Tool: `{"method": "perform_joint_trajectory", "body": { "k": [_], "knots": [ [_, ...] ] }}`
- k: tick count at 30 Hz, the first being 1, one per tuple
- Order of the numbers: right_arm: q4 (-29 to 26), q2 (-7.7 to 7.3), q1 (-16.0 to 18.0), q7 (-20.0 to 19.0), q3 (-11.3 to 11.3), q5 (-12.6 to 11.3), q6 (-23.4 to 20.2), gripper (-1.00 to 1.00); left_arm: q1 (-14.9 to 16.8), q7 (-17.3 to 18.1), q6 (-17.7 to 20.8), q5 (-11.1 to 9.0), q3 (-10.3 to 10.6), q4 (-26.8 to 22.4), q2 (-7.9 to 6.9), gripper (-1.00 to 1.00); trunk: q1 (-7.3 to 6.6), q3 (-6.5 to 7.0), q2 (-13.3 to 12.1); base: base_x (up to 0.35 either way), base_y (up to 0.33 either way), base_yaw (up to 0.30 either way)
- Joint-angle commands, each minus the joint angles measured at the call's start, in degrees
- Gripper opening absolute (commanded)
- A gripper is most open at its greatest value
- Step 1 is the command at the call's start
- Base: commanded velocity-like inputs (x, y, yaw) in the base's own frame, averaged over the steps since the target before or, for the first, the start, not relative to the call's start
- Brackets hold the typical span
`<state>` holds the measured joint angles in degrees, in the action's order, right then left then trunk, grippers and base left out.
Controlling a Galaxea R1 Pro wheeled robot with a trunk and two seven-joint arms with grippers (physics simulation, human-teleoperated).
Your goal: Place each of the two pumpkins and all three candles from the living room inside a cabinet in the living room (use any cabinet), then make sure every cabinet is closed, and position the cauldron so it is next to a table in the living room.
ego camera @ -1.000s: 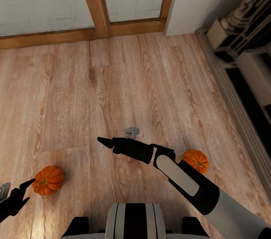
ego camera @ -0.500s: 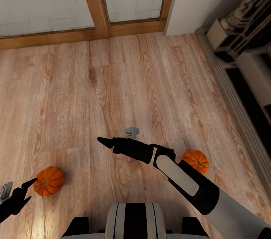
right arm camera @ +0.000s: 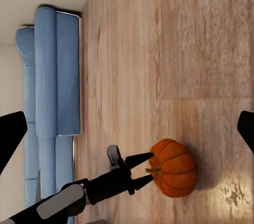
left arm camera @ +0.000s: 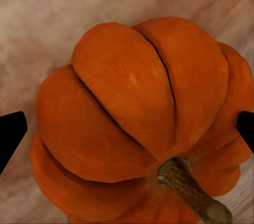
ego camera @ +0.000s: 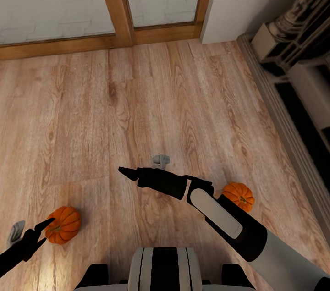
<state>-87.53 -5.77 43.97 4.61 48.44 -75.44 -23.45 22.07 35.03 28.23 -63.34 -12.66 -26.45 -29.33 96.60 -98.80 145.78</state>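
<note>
Floor (ego camera: 137,98): pale wood boards running out to a wood-framed glass door (ego camera: 123,2), everything here sitting on them.
Sofa (right arm camera: 55,71): blue, along the wall, well away from the action.
Right arm (ego camera: 229,217): stretched forward and across the middle, forearm passing just beside the right pumpkin (ego camera: 239,196).
Left arm: low at the near left corner, angled up toward the left pumpkin (ego camera: 64,224).
Right gripper (ego camera: 128,172): hanging over bare boards, jaws spread wide apart, nothing between them.
Left gripper (ego camera: 43,232): jaws parted, tips right at the left pumpkin's side, stem pointing at them; gripping contact, can't tell.
Left pumpkin close up (left arm camera: 137,123): sits between the two black fingertips (left arm camera: 10,134).
</note>
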Motion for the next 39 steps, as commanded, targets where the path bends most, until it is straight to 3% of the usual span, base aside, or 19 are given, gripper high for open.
{"method": "perform_joint_trajectory", "body": {
  "k": [1,21,28,39],
  "knots": [
    [-0.09,-0.03,0.05,0.48,0.08,-0.59,-0.02,1.00,0.00,0.11,0.33,0.11,-0.06,0.07,-0.01,1.00,-0.01,-0.03,0.01,0.000,0.000,0.000],
    [-0.02,-0.03,0.06,0.55,0.02,-0.59,-0.12,1.00,-0.26,0.46,0.40,0.20,-0.24,0.08,-0.52,1.00,0.07,-0.69,0.05,0.000,0.000,0.000],
    [0.00,-0.03,0.06,0.57,-0.01,-0.59,-0.19,1.00,-0.51,6.03,0.34,0.31,-0.26,0.11,-0.85,1.00,0.07,-0.69,0.05,0.000,0.000,0.000],
    [0.00,-0.03,0.06,0.55,-0.01,-0.67,-0.20,1.00,-0.54,6.86,0.33,0.31,-0.40,1.63,-1.06,1.00,0.10,-0.92,0.06,0.000,0.000,0.000]
  ]
}}
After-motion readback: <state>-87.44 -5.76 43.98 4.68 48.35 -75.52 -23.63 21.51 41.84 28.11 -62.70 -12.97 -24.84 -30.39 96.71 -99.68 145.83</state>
